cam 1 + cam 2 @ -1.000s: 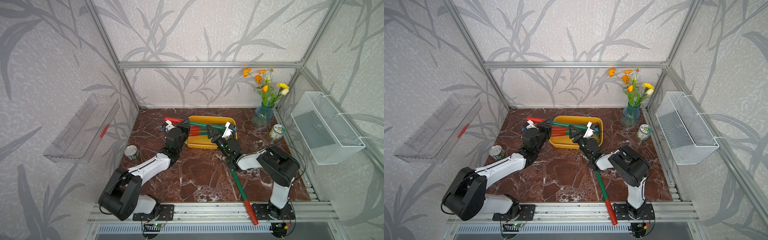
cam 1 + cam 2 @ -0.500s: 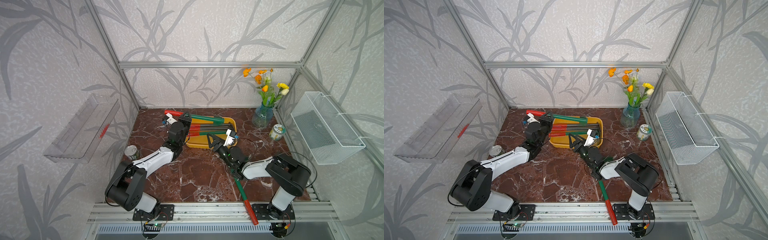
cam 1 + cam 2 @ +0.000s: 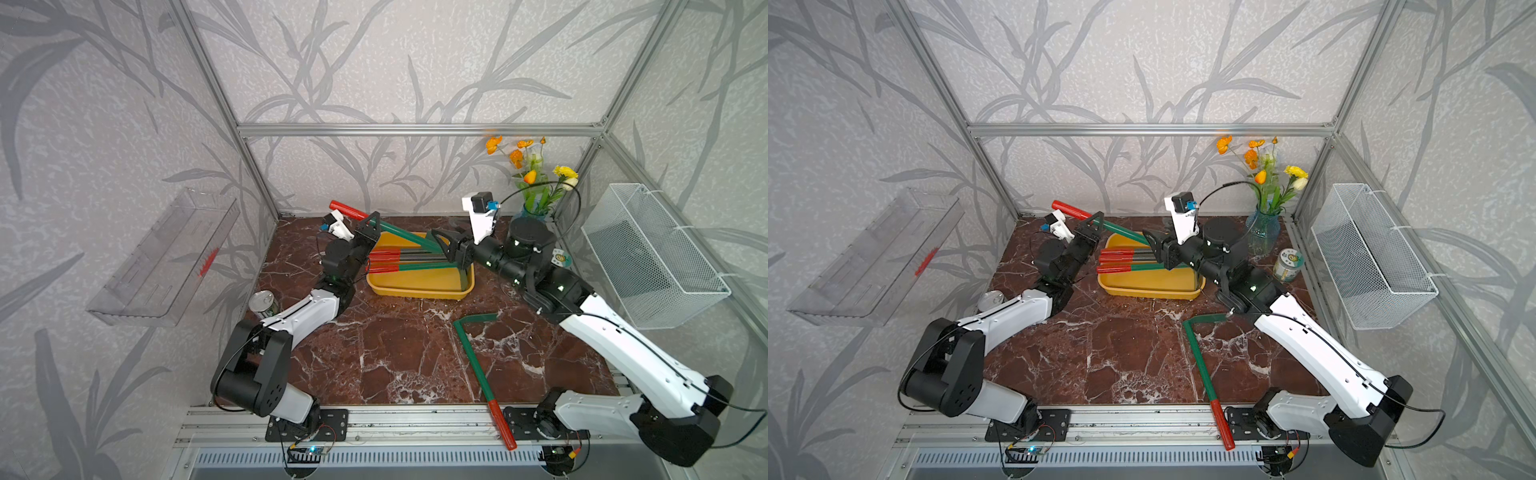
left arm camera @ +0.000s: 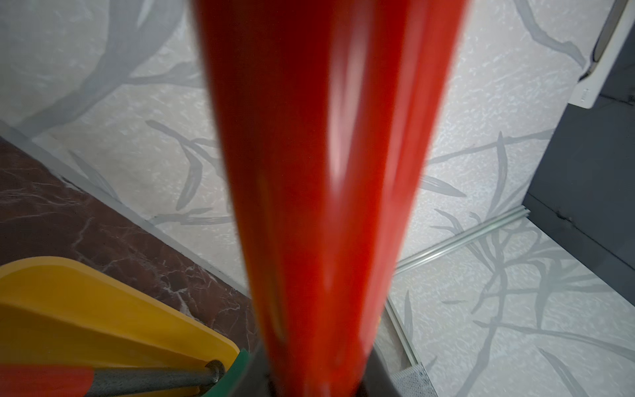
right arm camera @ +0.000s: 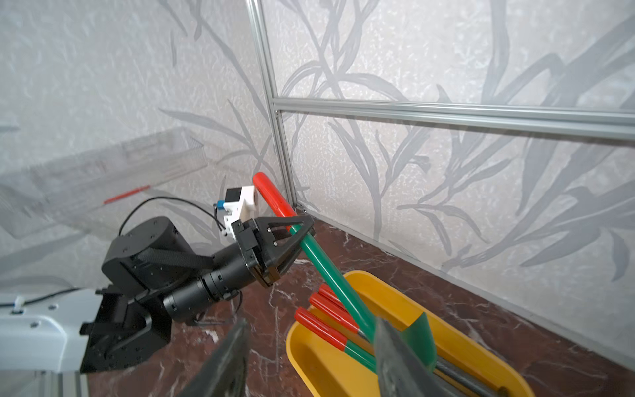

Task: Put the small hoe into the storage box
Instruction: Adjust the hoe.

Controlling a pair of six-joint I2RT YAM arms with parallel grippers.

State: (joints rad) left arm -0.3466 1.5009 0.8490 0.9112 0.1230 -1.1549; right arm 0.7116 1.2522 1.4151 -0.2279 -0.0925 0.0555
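Observation:
The small hoe has a red grip and a green shaft, and it slants down above the yellow storage box. Its flat green blade hangs above the box. My left gripper is shut on the shaft just below the grip. In the left wrist view the red grip of the hoe fills the middle, and the box lies beside it. My right gripper hangs open over the box. The hoe's lower shaft runs close by one of its fingers.
Three other red-handled tools lie in the box. A green tool with a bent head and a red grip lies on the table, reaching the front rail. Also around are a tin can, a flower vase, a jar, a white mesh basket and a clear tray.
My right arm has lifted higher and swung to the box's right end, its jaws narrowing. My left gripper has raised the hoe's grip toward the back wall.

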